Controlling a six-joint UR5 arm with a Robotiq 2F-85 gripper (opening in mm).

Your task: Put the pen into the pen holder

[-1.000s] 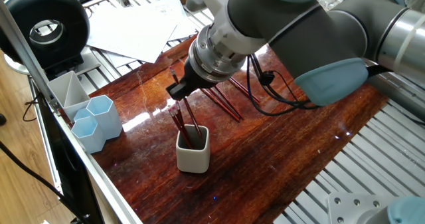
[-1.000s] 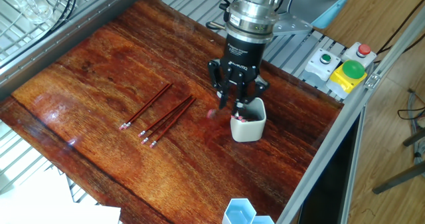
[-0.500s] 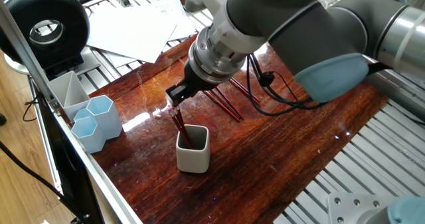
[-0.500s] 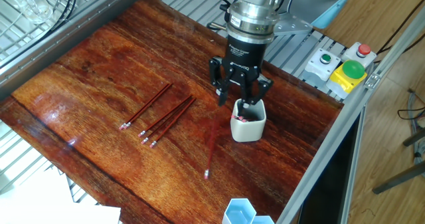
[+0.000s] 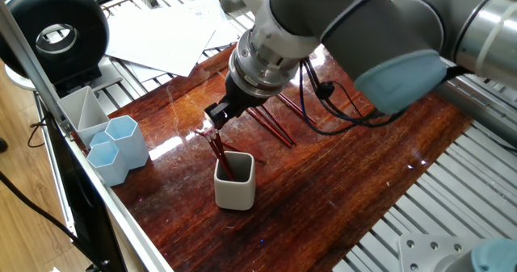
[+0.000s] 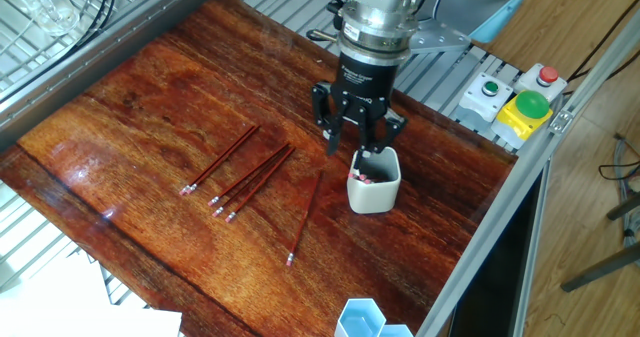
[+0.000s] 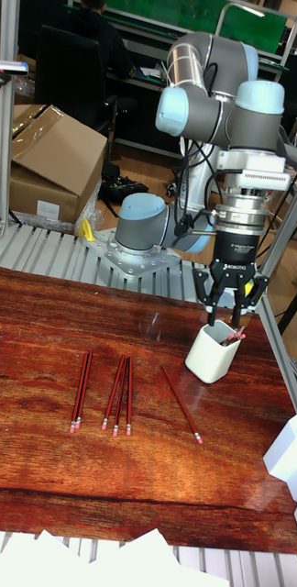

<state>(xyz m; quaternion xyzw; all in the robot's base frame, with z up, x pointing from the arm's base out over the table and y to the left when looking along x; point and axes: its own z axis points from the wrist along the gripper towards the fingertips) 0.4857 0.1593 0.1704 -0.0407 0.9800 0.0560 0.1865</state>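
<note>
**Claw hanging open above the holder, one pen lying loose on the table**

In one fixed view, the gripper (image 5: 212, 120) is hovering just above the pen holder (image 5: 235, 181), fingers apart and gripping nothing; red pens (image 5: 220, 155) are leaning inside the cup below it, probably resting on the rim because they are taller than the cup. In the other fixed view, a stray pen (image 6: 305, 218) is lying flat beside the holder, below the claw, where half a second ago it was a tumbling blur; it evidently missed the opening. Five more pens (image 6: 240, 173) are waiting well off to the claw's side. In the tall fixed view, the claw is sitting at the same height as before, clearing the cup.
</note>
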